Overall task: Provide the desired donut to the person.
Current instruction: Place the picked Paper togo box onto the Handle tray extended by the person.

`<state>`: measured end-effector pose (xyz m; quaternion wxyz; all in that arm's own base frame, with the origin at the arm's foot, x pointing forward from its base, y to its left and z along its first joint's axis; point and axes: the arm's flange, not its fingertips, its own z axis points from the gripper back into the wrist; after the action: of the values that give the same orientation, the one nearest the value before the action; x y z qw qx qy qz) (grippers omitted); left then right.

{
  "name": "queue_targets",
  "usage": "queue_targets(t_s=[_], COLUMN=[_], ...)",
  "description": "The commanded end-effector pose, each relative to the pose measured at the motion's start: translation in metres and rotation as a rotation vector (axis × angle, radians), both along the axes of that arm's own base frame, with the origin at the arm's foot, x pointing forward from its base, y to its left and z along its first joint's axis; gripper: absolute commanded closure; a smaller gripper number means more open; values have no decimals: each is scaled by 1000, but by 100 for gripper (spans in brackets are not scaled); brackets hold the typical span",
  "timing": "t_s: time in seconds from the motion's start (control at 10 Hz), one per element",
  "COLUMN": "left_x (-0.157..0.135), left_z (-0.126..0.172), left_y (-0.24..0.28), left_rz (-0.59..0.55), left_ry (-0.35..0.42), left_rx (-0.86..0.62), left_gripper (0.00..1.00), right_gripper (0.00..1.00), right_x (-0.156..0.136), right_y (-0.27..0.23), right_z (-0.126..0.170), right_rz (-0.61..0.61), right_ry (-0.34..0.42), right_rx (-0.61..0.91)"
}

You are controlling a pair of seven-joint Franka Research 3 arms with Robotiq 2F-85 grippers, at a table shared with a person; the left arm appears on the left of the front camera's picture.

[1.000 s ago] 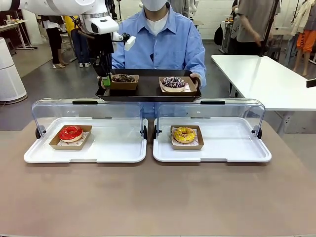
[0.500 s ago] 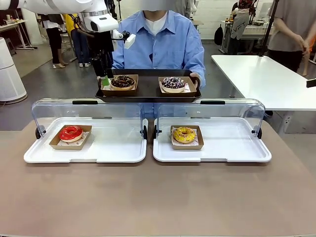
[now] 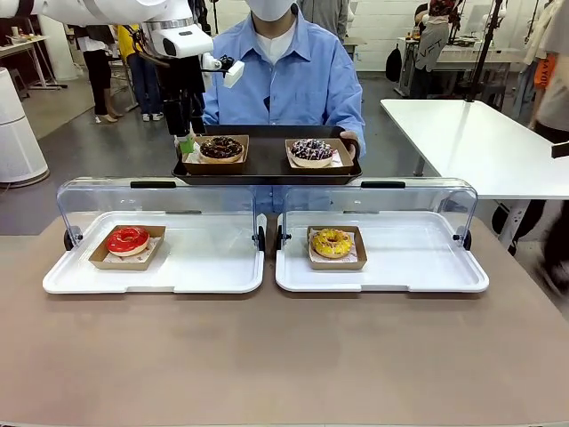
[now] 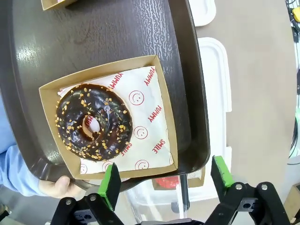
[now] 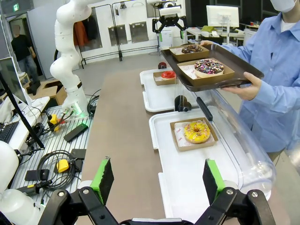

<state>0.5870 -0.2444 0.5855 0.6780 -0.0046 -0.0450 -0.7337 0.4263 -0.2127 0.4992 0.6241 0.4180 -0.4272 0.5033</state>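
Left hand (image 4: 164,183) gapes empty above chocolate donut (image 4: 93,123) lying flat on tray (image 4: 187,93).

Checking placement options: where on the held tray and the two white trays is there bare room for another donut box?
Dark tray: only the strip between chocolate donut and sprinkled donut. Left white tray: bare right of red donut. Right white tray: bare right of yellow donut.

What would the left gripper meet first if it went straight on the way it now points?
Probably the near edge of the carton holding the chocolate donut, on the tray. The left gripper is open above that edge; depth is unclear, so it might meet the tray rim instead.
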Motion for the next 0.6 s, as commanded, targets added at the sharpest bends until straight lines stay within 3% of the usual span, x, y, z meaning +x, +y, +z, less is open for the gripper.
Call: queue_targets(t_s=[0.0, 0.2, 0.3, 0.5], left_x=[-6, -18, -35, -81], left_z=[0, 1, 9, 36], left_y=[4, 6, 15, 48], left_rz=[-19, -25, -34, -35], left_ry=[11, 4, 3, -74], left_rx=[-8, 26, 44, 0], left_gripper=[0, 0, 0, 0], right_gripper=[0, 0, 0, 0], right_x=[1, 1, 1, 1], right_y=[1, 1, 1, 1], right_z=[0, 0, 0, 0], right_rz=[2, 2, 2, 2], right_ry=[-2, -2, -2, -2], right_rx=[3, 3, 3, 3])
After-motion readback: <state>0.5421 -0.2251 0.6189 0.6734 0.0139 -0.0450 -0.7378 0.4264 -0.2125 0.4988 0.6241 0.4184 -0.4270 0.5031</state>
